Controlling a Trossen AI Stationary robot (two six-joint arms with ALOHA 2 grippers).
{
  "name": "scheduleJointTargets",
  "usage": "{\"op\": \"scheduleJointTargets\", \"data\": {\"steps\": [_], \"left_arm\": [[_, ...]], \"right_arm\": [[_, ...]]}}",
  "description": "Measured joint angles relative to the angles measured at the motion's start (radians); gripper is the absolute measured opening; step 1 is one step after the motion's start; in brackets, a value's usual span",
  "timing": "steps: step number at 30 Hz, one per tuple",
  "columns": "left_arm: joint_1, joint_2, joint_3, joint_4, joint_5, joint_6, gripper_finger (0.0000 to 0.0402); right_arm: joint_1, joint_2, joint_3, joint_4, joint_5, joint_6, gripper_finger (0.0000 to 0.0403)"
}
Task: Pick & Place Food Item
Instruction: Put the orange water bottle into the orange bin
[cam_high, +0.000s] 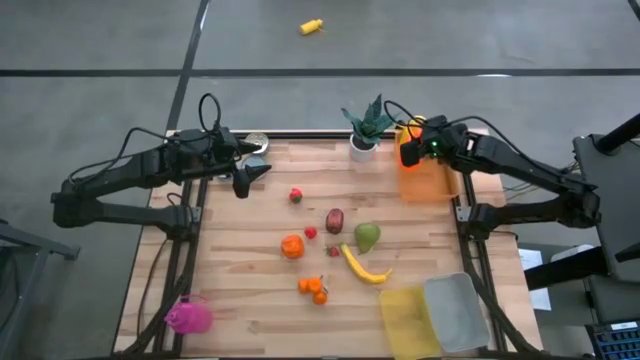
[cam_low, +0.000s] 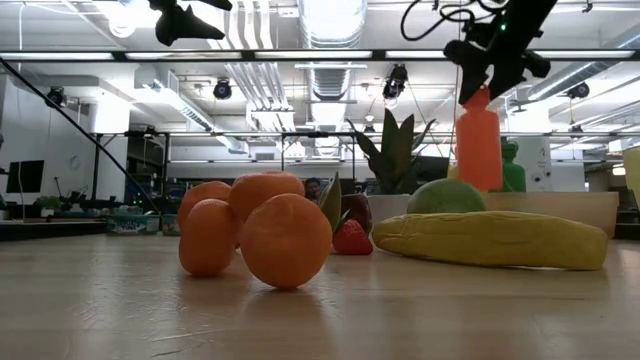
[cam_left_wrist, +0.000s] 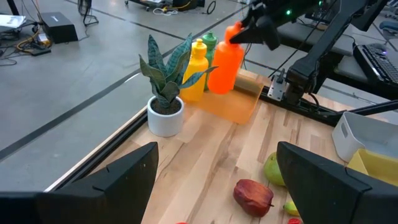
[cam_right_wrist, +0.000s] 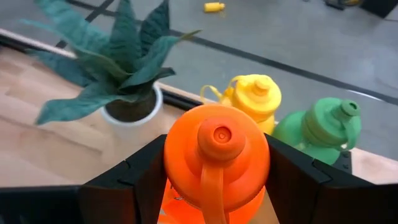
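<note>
My right gripper (cam_high: 412, 143) is at the table's far right, shut on an orange bottle (cam_left_wrist: 225, 59) over a translucent orange tray (cam_high: 428, 183). A yellow bottle (cam_right_wrist: 255, 99) and a green bottle (cam_right_wrist: 320, 127) stand just beyond it. Toy food lies mid-table: a dark red fruit (cam_high: 334, 220), a green pear (cam_high: 367, 237), a banana (cam_high: 365, 268), an orange (cam_high: 292, 246), small oranges (cam_high: 315, 288) and strawberries (cam_high: 296, 195). My left gripper (cam_high: 252, 176) hangs open above the far left of the table, with nothing between its fingers. My right gripper pinches the orange bottle's rounded shoulder (cam_right_wrist: 186, 155), just under the cap, between its two fingers (cam_right_wrist: 134, 180). The fingers slant down from above on the table's right side. The bottle hangs below them, leaning slightly. I cannot tell whether its base touches the tray.
A potted plant (cam_high: 365, 132) stands at the far edge, left of the bottles. A yellow bin (cam_high: 408, 320) and a white bin (cam_high: 456, 312) sit at the near right. A pink object (cam_high: 188, 316) lies at the near left corner. A metal lid (cam_high: 257, 141) lies by the left gripper.
</note>
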Motion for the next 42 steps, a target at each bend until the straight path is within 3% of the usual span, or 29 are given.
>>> {"op": "scheduleJointTargets", "data": {"steps": [10,24,42], "left_arm": [[0.0,0.0,0.0,0.0,0.0,0.0,0.0332],[0.0,0.0,0.0,0.0,0.0,0.0,0.0332],[0.0,0.0,0.0,0.0,0.0,0.0,0.0332]], "right_arm": [[-0.002,-0.058,-0.09,0.013,0.118,0.142,0.0218],[-0.002,-0.116,-0.159,-0.149,0.228,0.348,0.0218],[-0.004,-0.114,-0.257,-0.161,0.276,0.468,0.0218]]}}
